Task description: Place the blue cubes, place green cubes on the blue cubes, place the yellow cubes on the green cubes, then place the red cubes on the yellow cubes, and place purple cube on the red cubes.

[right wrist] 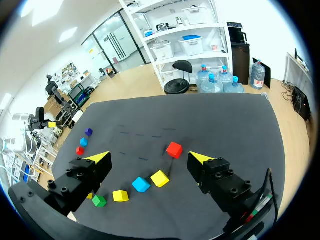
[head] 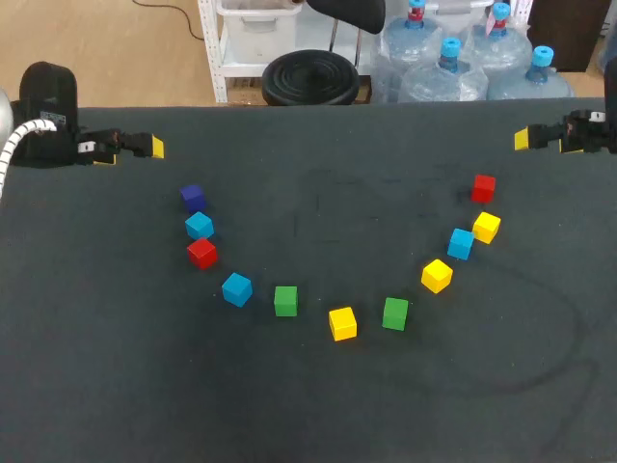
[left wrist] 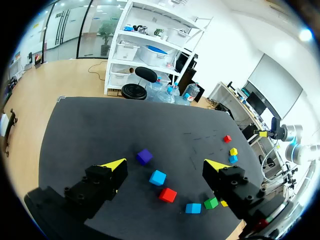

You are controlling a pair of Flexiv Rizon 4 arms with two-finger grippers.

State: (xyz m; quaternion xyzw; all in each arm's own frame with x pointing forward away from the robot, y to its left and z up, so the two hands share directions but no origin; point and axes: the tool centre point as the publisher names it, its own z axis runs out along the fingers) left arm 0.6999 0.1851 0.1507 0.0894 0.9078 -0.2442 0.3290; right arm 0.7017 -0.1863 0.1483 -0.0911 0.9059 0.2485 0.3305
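Loose cubes lie in an arc on the dark table. From the left: a purple cube, blue cube, red cube, blue cube, green cube, yellow cube, green cube, yellow cube, blue cube, yellow cube and red cube. My left gripper stands open at the far left, above and behind the purple cube. My right gripper is open at the far right, back from the red cube. Neither holds anything.
No cube rests on another. The table's far edge runs just behind both grippers. Bare dark cloth fills the space inside the arc and the wide strip in front of it.
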